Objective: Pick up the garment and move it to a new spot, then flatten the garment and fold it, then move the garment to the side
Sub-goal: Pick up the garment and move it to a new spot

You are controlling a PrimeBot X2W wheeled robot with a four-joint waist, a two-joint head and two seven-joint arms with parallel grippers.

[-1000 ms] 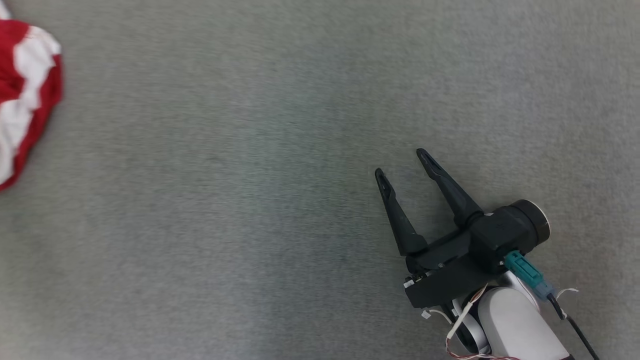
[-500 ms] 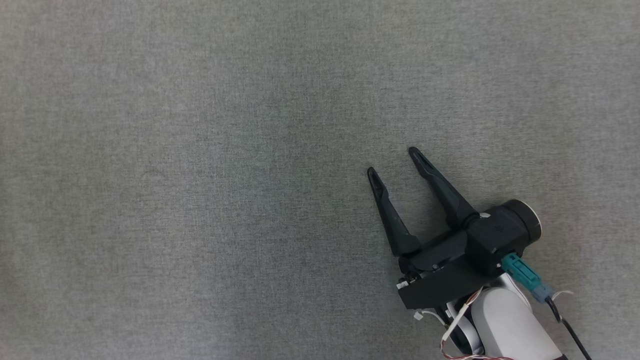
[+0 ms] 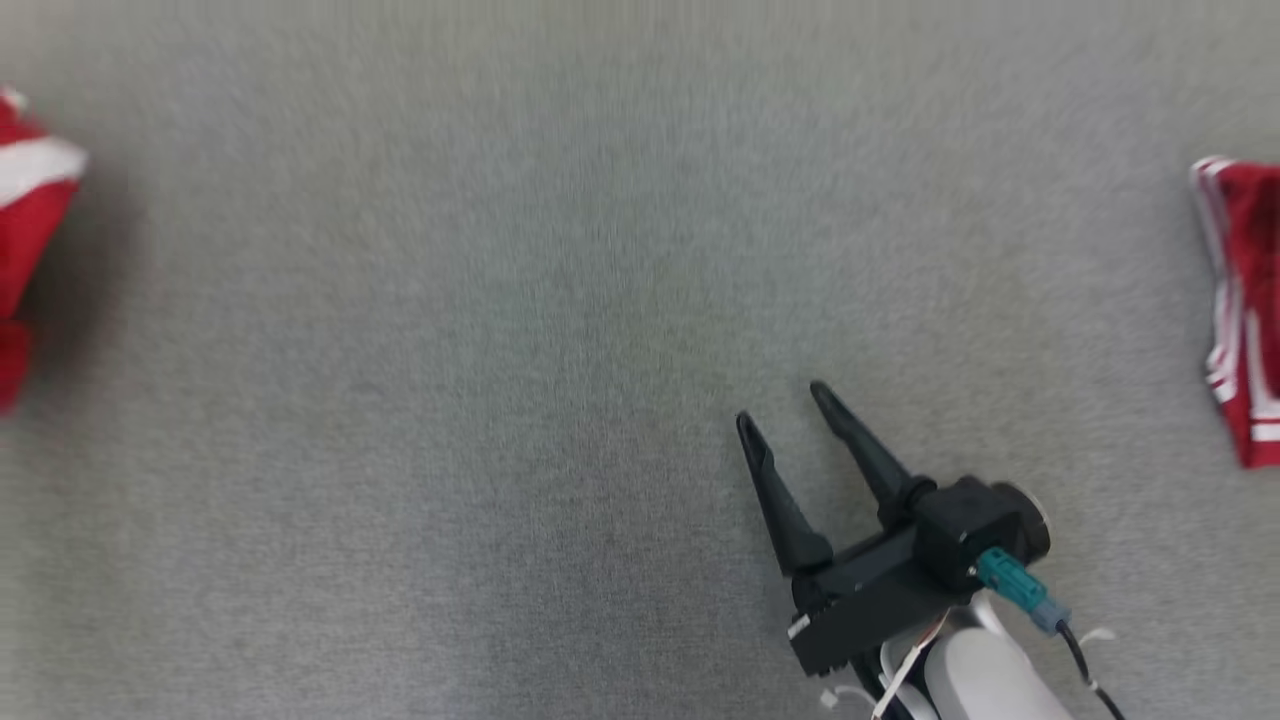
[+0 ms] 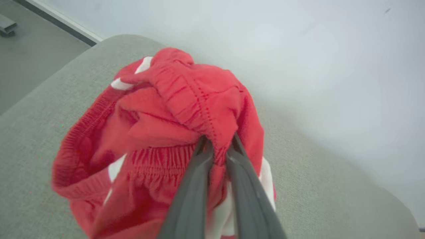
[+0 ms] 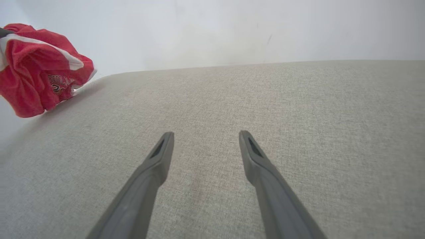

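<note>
Nearest me, my one right gripper (image 3: pixel 782 404) hangs empty over the grey cushion (image 3: pixel 450 420), jaws wide. My left gripper (image 4: pixel 218 143) pinches the elastic waistband of a red-and-white garment (image 4: pixel 159 109) at the cushion's left side. A second garment (image 3: pixel 1240 300), also red, lies far right.

Garment (image 3: pixel 25 230) at far left edge of surface (image 3: pixel 500 350), fold pinched between left hand (image 4: pixel 219 142) fingers. Second garment (image 3: pixel 1240 310) on surface at far right edge. Right hand (image 3: pixel 781 404) between them, right of centre, near side, well apart from both.
</note>
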